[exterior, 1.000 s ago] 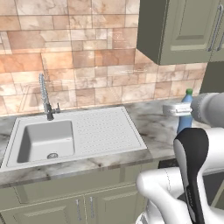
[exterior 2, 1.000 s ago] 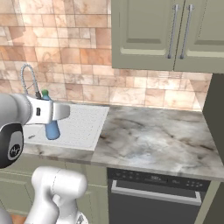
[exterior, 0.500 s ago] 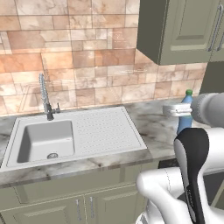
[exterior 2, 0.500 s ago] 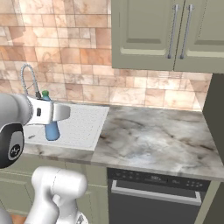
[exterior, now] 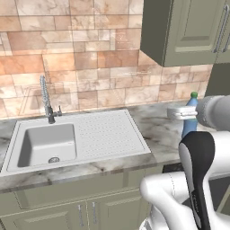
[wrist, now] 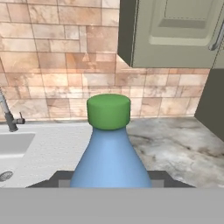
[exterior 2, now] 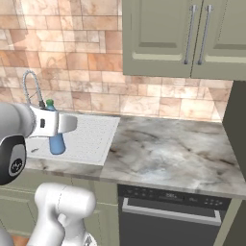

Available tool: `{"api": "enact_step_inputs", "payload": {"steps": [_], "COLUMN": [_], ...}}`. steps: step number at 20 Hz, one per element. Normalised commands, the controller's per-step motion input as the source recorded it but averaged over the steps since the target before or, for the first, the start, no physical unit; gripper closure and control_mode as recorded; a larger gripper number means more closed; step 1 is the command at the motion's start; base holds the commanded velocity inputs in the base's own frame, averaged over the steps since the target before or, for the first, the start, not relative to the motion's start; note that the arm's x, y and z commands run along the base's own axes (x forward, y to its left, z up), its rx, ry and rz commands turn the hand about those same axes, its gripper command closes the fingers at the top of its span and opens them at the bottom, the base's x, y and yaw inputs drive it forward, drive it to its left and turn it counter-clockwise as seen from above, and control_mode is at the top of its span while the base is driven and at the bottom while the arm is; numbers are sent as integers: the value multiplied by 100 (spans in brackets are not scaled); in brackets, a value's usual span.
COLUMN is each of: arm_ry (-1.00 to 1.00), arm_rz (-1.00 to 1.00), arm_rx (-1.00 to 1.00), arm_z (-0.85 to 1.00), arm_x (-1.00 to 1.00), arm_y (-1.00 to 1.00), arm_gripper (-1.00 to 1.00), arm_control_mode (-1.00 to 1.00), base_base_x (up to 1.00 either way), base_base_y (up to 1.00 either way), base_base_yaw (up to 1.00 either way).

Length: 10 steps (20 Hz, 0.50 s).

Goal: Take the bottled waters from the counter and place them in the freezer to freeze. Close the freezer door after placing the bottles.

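The pincer (exterior 2: 58,126) grips the upright blue bottle (wrist: 110,157) between its fingers.

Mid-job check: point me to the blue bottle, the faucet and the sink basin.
blue bottle (wrist: 109,162), hand view, on its blue shoulder below the green cap.
faucet (exterior: 45,96), left base view, on its coiled neck.
sink basin (exterior: 47,143), left base view, on the basin floor.
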Motion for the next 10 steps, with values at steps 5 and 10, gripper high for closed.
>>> {"api": "enact_step_inputs", "payload": {"steps": [5,10], "arm_ry": [0,0], "arm_rz": [0,0], "arm_rx": [0,0], "arm_z": [0,0], "arm_x": [0,0], "arm_y": [0,0], "arm_gripper": [100,100], "arm_control_mode": [100,100], "base_base_x": [-30,-52], "base_base_y": [0,0], "base_base_yaw": [0,-3]}}
